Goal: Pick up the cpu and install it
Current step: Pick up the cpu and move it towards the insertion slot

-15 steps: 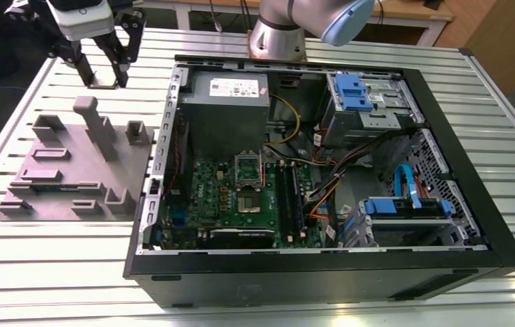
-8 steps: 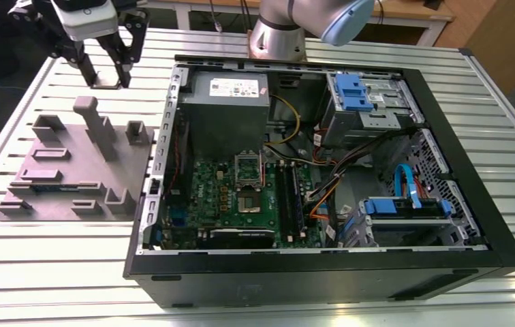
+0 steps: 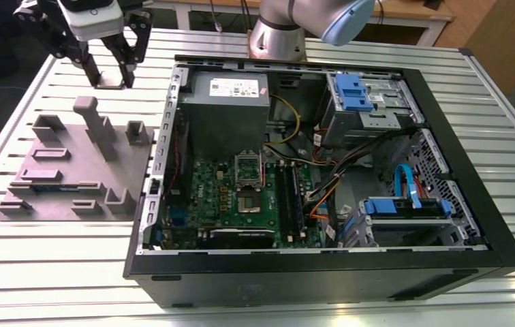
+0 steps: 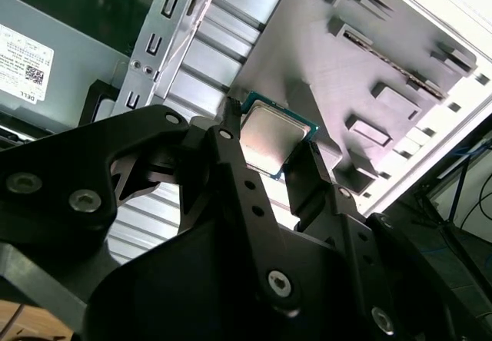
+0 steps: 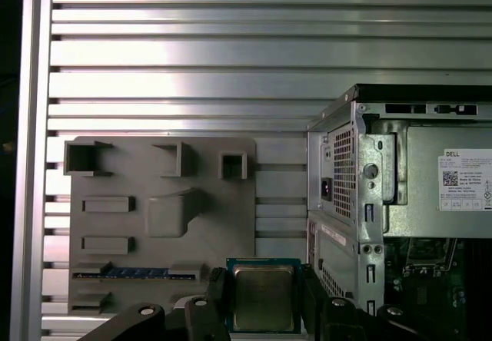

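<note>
The small flat square cpu [image 4: 273, 137], with a silver-grey metal lid and a green edge, is clamped by two opposite edges between the fingers of the black two-fingered gripper [image 3: 112, 81]. The jaws are clenched on it. In the exterior view the gripper is seen at about 10 o'clock. It is held clear above the slatted aluminium table [image 3: 48, 272], at 12 o'clock from the grey moulded fixture plate [image 3: 75, 170] and just outside the wall of the open black computer case [image 3: 330, 276].

The pick-up is judged to be done and the transfer to be in hand. Nothing has yet been placed on the green motherboard [image 3: 225, 204].

The dark rectangular socket [image 3: 248, 178] is seen on the motherboard, toward 4 o'clock from the gripper and at 6 o'clock from the grey metal power supply box [image 3: 225, 102].

The carry is judged to call for clearance over the case wall. The chip should be kept level, squared to the socket frame and matched to its keyed corner, then set down without pressing. The socket's retaining frame is open.
</note>
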`<control>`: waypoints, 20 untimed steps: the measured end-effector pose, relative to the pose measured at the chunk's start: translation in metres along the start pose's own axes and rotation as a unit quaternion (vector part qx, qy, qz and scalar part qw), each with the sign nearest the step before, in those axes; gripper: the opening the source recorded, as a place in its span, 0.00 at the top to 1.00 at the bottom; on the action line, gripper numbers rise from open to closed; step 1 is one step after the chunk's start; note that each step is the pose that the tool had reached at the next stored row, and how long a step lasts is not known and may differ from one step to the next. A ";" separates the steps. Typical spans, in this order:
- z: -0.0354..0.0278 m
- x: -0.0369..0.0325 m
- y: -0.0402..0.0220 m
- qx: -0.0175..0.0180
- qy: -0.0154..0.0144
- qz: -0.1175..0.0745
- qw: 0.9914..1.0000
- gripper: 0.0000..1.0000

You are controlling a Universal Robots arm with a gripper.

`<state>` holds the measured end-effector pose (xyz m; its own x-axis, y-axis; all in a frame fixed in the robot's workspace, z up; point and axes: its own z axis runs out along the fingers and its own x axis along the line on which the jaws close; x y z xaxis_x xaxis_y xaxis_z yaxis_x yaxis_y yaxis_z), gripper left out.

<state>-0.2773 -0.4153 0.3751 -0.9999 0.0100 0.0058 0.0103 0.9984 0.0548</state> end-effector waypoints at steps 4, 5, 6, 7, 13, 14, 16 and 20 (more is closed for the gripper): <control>0.0000 -0.0026 0.0000 0.000 0.000 0.000 1.000 0.53; 0.0000 -0.0033 0.0000 0.000 0.000 0.000 1.000 0.53; 0.0000 -0.0040 0.0000 0.000 0.000 0.000 1.000 0.53; 0.0000 -0.0047 0.0000 0.000 0.000 0.000 1.000 0.53; -0.0001 -0.0085 0.0001 0.000 0.000 0.000 1.000 0.53; -0.0001 -0.0092 0.0001 0.000 0.000 0.000 1.000 0.53; -0.0001 -0.0106 0.0001 0.000 0.000 0.000 1.000 0.53; -0.0001 -0.0130 0.0001 0.000 0.000 0.000 1.000 0.53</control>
<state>-0.2643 -0.4153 0.3751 -0.9999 0.0099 0.0058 0.0102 0.9984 0.0548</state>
